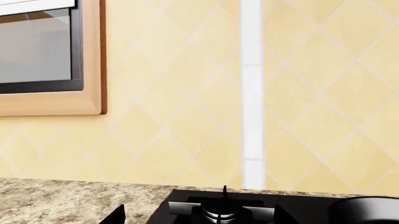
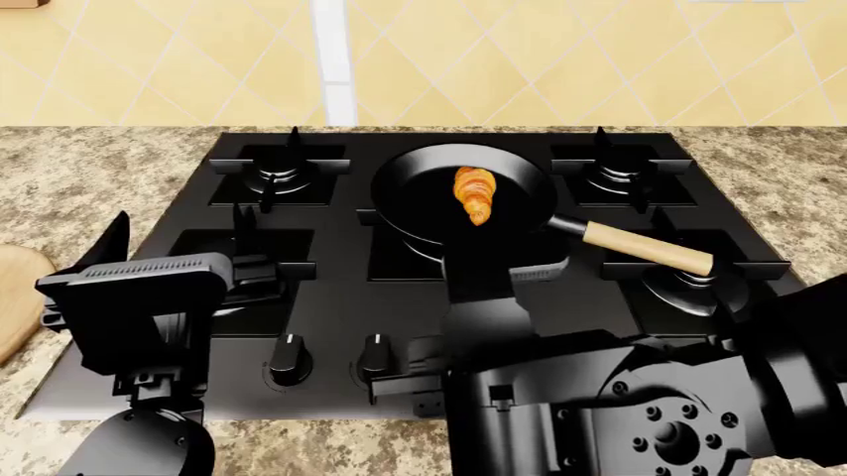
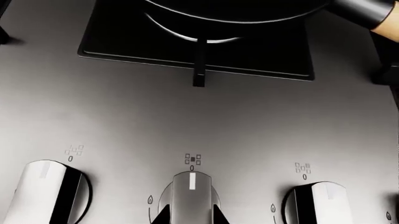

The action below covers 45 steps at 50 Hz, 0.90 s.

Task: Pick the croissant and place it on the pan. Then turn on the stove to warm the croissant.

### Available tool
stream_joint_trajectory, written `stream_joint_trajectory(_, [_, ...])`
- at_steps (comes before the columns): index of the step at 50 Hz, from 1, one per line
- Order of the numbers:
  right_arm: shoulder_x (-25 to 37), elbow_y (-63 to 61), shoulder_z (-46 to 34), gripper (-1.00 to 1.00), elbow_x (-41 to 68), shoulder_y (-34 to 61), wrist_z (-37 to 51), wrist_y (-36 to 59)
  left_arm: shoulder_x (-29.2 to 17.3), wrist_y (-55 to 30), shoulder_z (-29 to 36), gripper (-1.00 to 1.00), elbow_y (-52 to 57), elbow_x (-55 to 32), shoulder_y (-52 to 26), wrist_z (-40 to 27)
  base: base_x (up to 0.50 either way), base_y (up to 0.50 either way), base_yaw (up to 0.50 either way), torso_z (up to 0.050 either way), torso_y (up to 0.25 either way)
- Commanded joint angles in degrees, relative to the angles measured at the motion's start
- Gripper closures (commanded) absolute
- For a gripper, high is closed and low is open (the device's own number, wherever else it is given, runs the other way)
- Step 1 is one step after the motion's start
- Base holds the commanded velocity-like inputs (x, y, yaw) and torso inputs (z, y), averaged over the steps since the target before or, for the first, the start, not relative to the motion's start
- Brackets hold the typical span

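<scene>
The croissant [image 2: 475,194] lies inside the black pan [image 2: 404,188], whose wooden handle [image 2: 645,248] points right. The pan sits on the centre burner of the stove [image 2: 331,297]. My right gripper [image 3: 189,215] has a fingertip against each side of the middle knob [image 3: 191,186]; the knob's mark stands upright at the 0. In the head view my right arm [image 2: 622,407] hides that knob. No flame shows. My left gripper [image 1: 199,217] is open and empty, held over the stove's left side; it also shows in the head view [image 2: 179,238].
Two more knobs flank the middle one, one [image 3: 53,191] on one side and one [image 3: 318,203] on the other. A round wood board [image 2: 14,297] lies on the granite counter [image 2: 79,169] at the left. The tiled wall [image 1: 187,93] stands behind, with a framed glass unit [image 1: 44,56].
</scene>
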Motion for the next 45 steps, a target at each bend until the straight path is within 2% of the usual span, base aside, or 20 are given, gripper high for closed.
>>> stream_joint_trajectory(1, [-0.2, 0.6, -0.3, 1.00, -1.4, 0.9, -1.1, 1.3, -0.1, 0.2, 0.1, -1.00, 0.0, 0.1, 0.2, -0.2, 0.00, 0.00, 0.00, 0.000, 0.000])
stream_joint_trajectory(17, [0.1, 1.2, -2.8, 1.00, -6.3, 1.4, -5.8, 5.9, -0.1, 0.2, 0.4, -1.00, 0.2, 0.1, 0.5, -0.5, 0.00, 0.00, 0.00, 0.000, 0.000])
stream_joint_trajectory(29, [0.1, 0.1, -3.0, 1.00, -5.8, 0.7, -6.7, 6.8, -0.3, 0.1, 0.4, -1.00, 0.5, 0.1, 0.6, -0.7, 0.00, 0.00, 0.00, 0.000, 0.000])
stream_joint_trajectory(45, [-1.5, 1.1, -5.2, 1.00, -6.5, 2.9, -9.2, 13.1, -0.3, -0.1, 0.5, -1.00, 0.3, -0.2, -0.1, -0.7, 0.00, 0.00, 0.00, -0.002, 0.000])
